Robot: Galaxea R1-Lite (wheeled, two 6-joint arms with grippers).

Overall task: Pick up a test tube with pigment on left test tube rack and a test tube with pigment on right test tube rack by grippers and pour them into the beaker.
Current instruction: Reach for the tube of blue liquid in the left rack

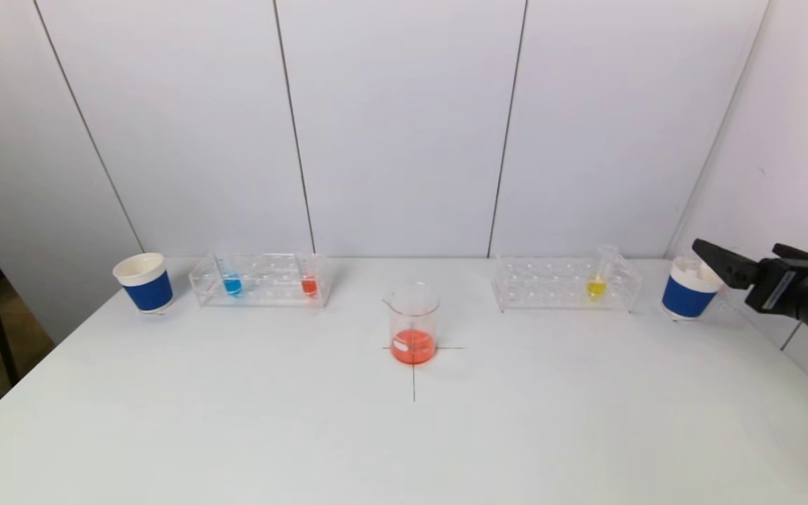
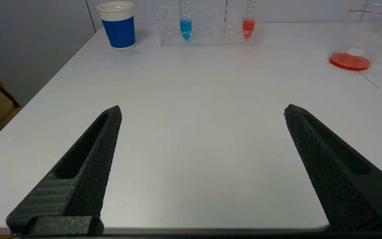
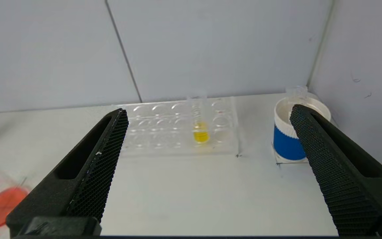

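Observation:
The left test tube rack (image 1: pixel 264 284) holds a tube with blue pigment (image 1: pixel 232 284) and a tube with red pigment (image 1: pixel 309 285). Standing in the right test tube rack (image 1: pixel 558 287) is a tube with yellow pigment (image 1: pixel 596 284). Between the racks, the glass beaker (image 1: pixel 413 319) holds orange-red liquid. My right gripper (image 1: pixel 735 245) hovers open and empty beside the right blue cup (image 1: pixel 687 289); its wrist view faces the yellow tube (image 3: pixel 200 132). My left gripper (image 2: pixel 202 109) is out of the head view. It is open and empty over the table's near left edge, far from the blue tube (image 2: pixel 185 26) and red tube (image 2: pixel 248 26).
A blue and white paper cup (image 1: pixel 144 282) stands left of the left rack. A matching cup (image 3: pixel 285 142) stands right of the right rack, close to the side wall (image 1: pixel 797 140). White wall panels close the back of the table (image 1: pixel 404 449).

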